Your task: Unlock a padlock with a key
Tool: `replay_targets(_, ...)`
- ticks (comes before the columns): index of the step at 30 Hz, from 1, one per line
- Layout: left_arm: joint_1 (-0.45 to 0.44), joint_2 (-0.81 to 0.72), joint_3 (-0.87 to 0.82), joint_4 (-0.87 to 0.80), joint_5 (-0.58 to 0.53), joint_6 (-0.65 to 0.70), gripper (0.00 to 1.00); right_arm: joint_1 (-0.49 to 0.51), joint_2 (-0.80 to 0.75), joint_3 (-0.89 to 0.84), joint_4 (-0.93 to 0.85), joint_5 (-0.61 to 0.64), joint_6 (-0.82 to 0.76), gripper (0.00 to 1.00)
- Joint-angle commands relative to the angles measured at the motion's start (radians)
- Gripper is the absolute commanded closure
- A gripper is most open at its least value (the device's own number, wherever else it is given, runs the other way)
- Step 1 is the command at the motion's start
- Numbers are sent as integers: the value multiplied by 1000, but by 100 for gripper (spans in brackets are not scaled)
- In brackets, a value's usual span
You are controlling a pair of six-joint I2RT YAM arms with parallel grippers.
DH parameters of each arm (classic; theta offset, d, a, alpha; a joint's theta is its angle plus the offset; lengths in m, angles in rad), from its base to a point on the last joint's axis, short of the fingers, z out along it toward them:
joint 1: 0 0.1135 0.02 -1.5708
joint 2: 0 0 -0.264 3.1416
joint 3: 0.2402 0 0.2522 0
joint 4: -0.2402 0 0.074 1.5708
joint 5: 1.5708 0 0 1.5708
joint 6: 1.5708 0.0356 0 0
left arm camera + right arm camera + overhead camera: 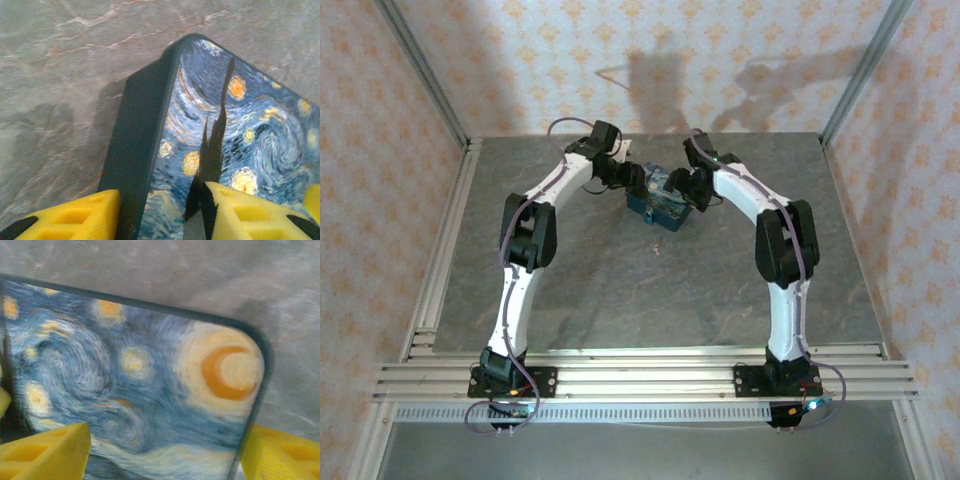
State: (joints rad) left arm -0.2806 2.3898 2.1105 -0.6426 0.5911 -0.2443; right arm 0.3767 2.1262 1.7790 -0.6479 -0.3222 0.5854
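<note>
A dark blue box point(660, 205) painted with yellow swirls lies at the back middle of the table. The padlock hangs on its front and the key is hidden. My left gripper point(638, 180) hangs over the box's left end. In the left wrist view its yellow fingers point(75, 215) straddle the box's point(150, 125) dark side wall and lid edge, and the gripper point(161, 212) stands open. My right gripper point(682, 188) is over the box's right end. In the right wrist view it point(165, 452) is open, one finger point(280, 455) just outside the corner of the box point(150, 365), the other over the lid.
The grey stone-patterned table point(650, 300) stretches bare in front of the box. Aluminium rails run along its left side point(440, 250) and near edge point(640, 375). Patterned walls close in the back and sides.
</note>
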Motion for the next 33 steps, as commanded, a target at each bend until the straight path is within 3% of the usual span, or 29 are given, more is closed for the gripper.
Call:
replay_targets(1,23,-81,-108,-38,0,-3,55,54,85,112,-15,-81,-11,27)
replay_targets(11,199,-423,-612,62,-31,3,55,223,239,345,-90,-124,24,29)
replay_targets(16,227,-579,-809,61,-68,16,54,299,209,281,-82,-95,59,29)
replay_targets(20,224,-666,-961,154,-27,-70,54,312,130,153,-48,-54,86,29)
replay_targets(28,195,-738,-1022,174,-82,-107,53,276,37,98,-101,7,34,23)
replay_targets(33,195,-778,-988,105,-175,-78,42,250,-24,106,-143,15,0,19)
